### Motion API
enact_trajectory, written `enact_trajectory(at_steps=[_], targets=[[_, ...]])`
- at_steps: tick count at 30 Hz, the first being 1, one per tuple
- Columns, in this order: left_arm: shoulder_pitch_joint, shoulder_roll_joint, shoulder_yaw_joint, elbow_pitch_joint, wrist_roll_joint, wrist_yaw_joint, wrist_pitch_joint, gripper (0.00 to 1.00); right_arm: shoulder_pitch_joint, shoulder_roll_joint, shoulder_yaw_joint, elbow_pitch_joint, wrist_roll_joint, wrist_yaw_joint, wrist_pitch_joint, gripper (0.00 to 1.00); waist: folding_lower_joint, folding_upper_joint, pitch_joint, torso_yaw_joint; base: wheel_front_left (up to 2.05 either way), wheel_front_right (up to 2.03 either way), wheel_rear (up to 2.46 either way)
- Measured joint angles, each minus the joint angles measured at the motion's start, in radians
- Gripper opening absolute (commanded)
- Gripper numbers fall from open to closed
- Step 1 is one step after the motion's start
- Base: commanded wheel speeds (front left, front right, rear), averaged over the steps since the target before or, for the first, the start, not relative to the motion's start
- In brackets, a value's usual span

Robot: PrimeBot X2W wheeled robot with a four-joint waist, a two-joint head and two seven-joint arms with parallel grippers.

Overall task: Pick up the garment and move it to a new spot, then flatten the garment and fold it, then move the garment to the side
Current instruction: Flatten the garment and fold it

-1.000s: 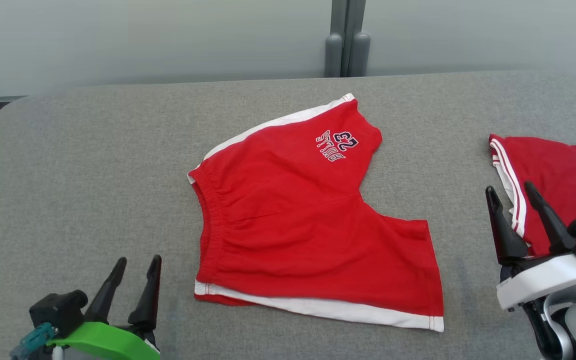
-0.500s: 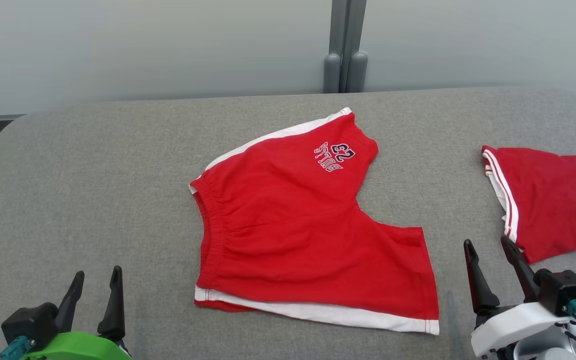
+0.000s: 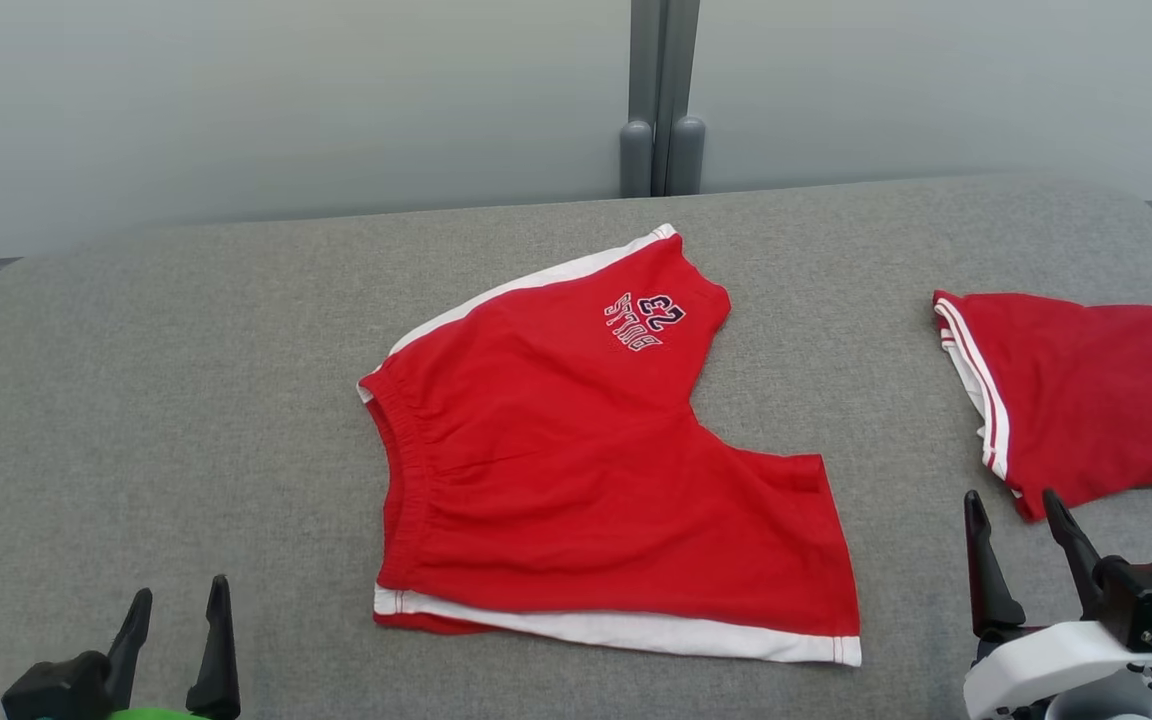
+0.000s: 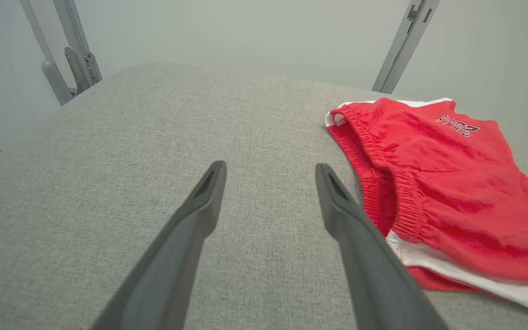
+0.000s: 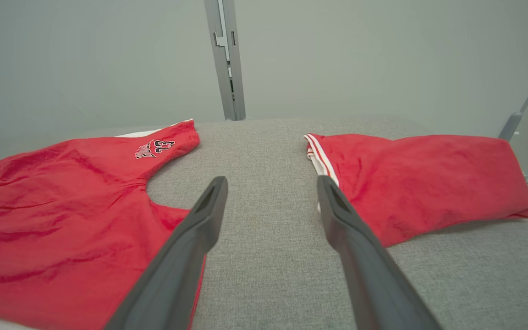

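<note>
**Red shorts flat at mid-tabletop; both pincers apart, nothing held**

You have the red shorts lying spread on the grey tabletop, roughly mid-surface, with nothing gripping them. The waistband faces the robot's left and the two legs point to its right. The far leg carries the printed logo. A white band runs along the near edge.

Left pincer: fingers apart and empty, low at the near left, tips pointing away from the robot. The shorts lie to its right and a little beyond. The waistband end is the nearest part and is not touching.

Right pincer: fingers apart and empty, at the near right. The hem of the shorts' near leg lies to its left, near but apart. A second red garment lies just beyond its tips, toward the right edge. In the right wrist view you see bare tabletop between the fingers, with the shorts to one side and the second garment to the other.
</note>
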Motion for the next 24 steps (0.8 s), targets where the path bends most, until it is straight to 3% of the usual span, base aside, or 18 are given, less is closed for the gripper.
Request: enact_trajectory(at_steps=[12,15,22,24], targets=[[0.038,-0.048,0.048,0.008,0.041,-0.031,0.0,1.0,0.036,0.041,-0.019,0.002,-0.039,0.004,0.0,1.0,0.0,0.0,-0.009,-0.007,0.0,0.0,0.0],[0.038,-0.059,0.048,0.006,0.054,-0.052,0.0,1.0,0.037,0.046,-0.01,0.008,-0.045,0.027,0.0,1.0,0.0,0.0,-0.008,-0.005,0.0,0.0,0.0],[0.038,-0.069,0.052,0.008,0.085,-0.082,0.0,1.0,0.081,0.078,0.093,0.125,-0.044,0.119,0.0,1.0,0.0,0.0,-0.003,0.004,0.0,0.0,0.0],[0.038,-0.076,0.052,0.009,0.087,-0.09,0.0,1.0,0.09,0.094,0.106,0.156,-0.044,0.129,0.0,1.0,0.0,0.0,-0.001,0.006,0.0,0.0,0.0]])
